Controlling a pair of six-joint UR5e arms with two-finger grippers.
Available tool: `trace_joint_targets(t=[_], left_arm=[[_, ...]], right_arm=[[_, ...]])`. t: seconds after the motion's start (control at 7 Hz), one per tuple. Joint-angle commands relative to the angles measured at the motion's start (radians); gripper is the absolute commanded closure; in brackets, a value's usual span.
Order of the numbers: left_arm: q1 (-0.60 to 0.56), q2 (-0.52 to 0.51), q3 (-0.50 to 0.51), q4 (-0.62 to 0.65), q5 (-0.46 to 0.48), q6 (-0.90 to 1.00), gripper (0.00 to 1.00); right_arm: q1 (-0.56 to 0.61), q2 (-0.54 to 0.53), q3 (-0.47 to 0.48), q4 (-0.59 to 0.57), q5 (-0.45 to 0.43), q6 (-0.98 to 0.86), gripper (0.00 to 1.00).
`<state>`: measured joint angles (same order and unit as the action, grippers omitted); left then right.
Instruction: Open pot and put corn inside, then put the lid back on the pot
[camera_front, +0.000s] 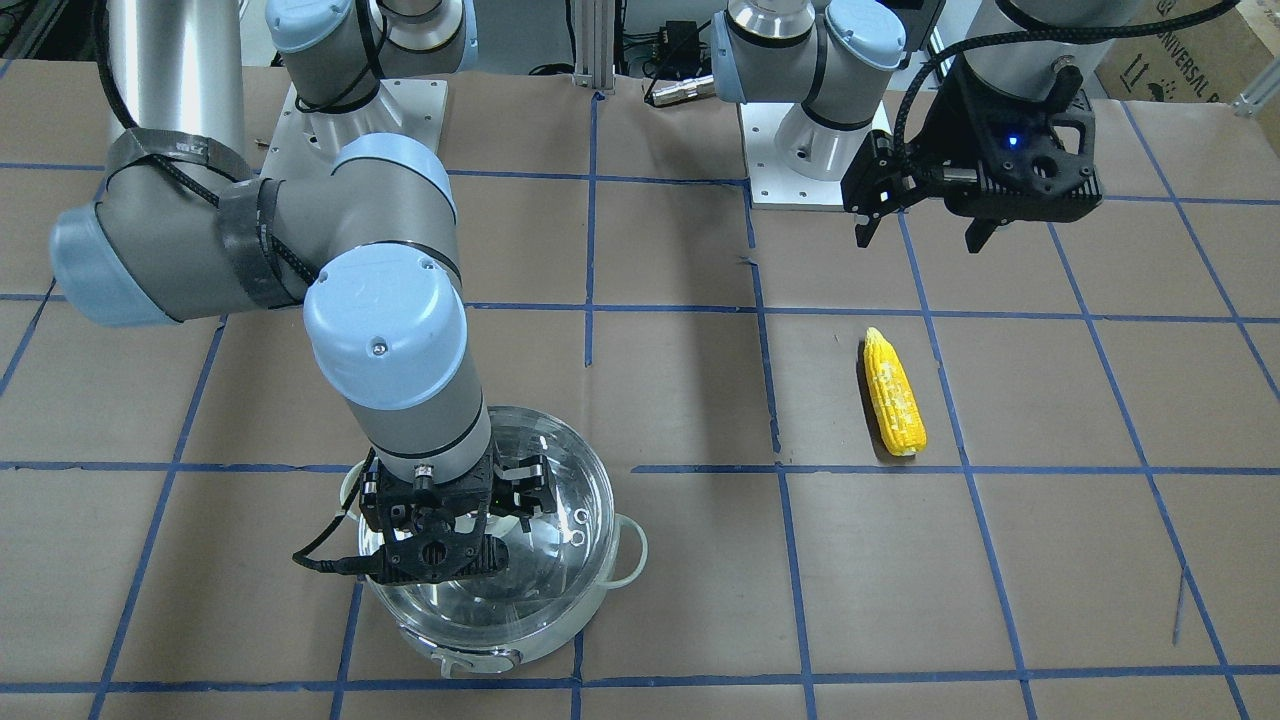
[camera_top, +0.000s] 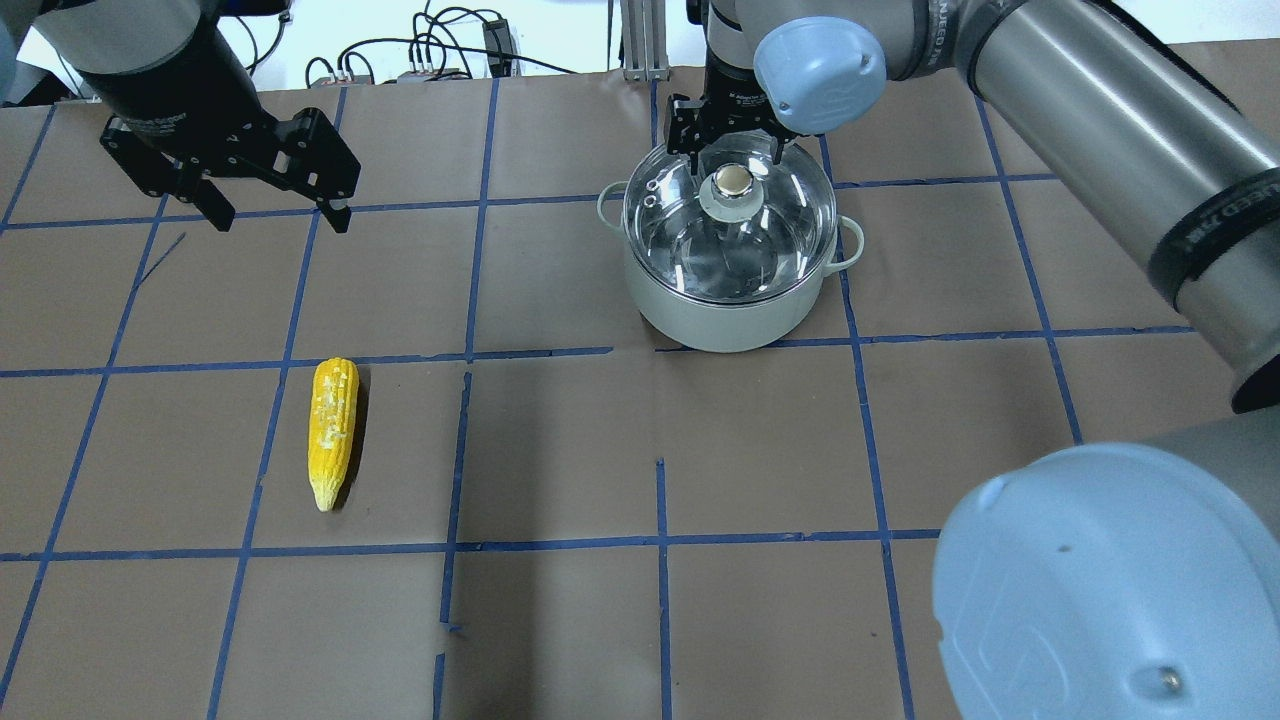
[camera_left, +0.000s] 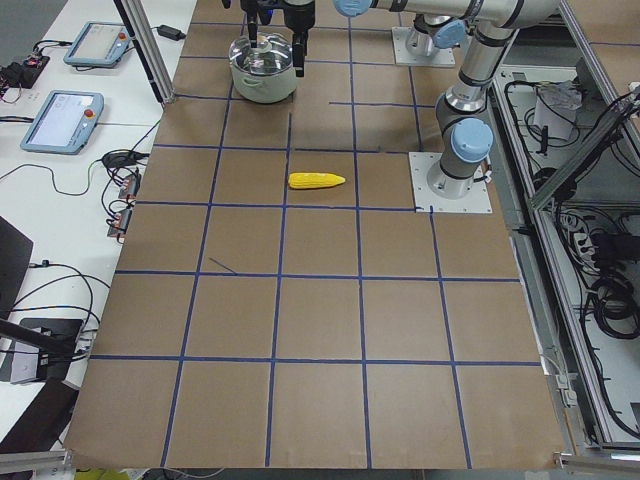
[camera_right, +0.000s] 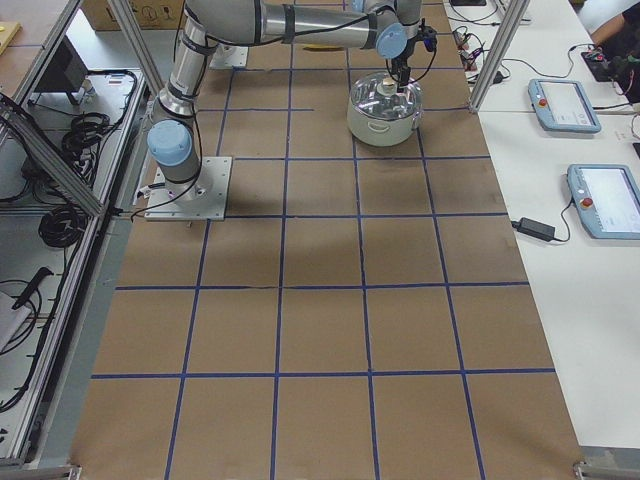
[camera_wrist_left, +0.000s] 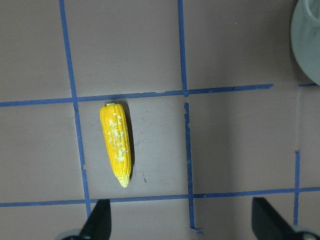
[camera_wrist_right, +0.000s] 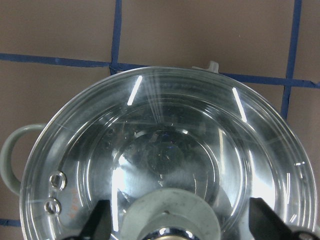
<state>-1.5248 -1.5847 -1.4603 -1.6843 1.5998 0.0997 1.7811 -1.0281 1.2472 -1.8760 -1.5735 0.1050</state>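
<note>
The pot stands on the table, in the far part of the robot's right half. You can see that the lid lies closed on its rim, so the pot is not yet opened. Through the clear glass you look down on the shiny bottom. Two pale loop handles stick out from the sides of the pot. The two small vent holes sit near the edge of the lid, and the pale knob stands at its centre.

The right gripper is over the lid and points down. Its fingers are spread, one on each side of the knob. In the right wrist view you see a gap between each finger and the knob, so it pinches nothing.

The corn lies flat on the brown paper in the robot's left half, well apart from the pot. Its pointed end is turned toward the robot and its blunt end toward the far side. It lies inside one square of the blue tape grid, close to a tape line.

The left gripper hangs in the air above the table, farther from the robot than the corn. Its fingers are spread wide and they hold nothing. In the left wrist view you find the corn lying on the table below, nearer to the finger at that view's left.
</note>
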Motion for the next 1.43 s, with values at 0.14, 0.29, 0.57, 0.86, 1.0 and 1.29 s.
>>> trace_joint_targets(t=[0.14,0.29,0.57,0.86,1.0,1.29], left_arm=[[0.000,0.000,0.000,0.000,0.000,0.000,0.00],[0.000,0.000,0.000,0.000,0.000,0.000,0.00],[0.000,0.000,0.000,0.000,0.000,0.000,0.00],[0.000,0.000,0.000,0.000,0.002,0.000,0.00],[0.000,0.000,0.000,0.000,0.002,0.000,0.00],[-0.002,-0.001,0.000,0.000,0.002,0.000,0.00]], right_arm=[[-0.002,-0.004,0.017,0.000,-0.041,-0.005,0.04],[-0.002,-0.015,0.020,0.015,-0.045,-0.005,0.04],[0.000,-0.036,0.044,0.031,-0.045,-0.004,0.05],[0.000,-0.041,0.063,0.015,-0.040,-0.001,0.04],[0.000,-0.036,0.063,0.000,-0.042,-0.001,0.05],[0.000,-0.035,0.060,-0.003,-0.043,0.001,0.16]])
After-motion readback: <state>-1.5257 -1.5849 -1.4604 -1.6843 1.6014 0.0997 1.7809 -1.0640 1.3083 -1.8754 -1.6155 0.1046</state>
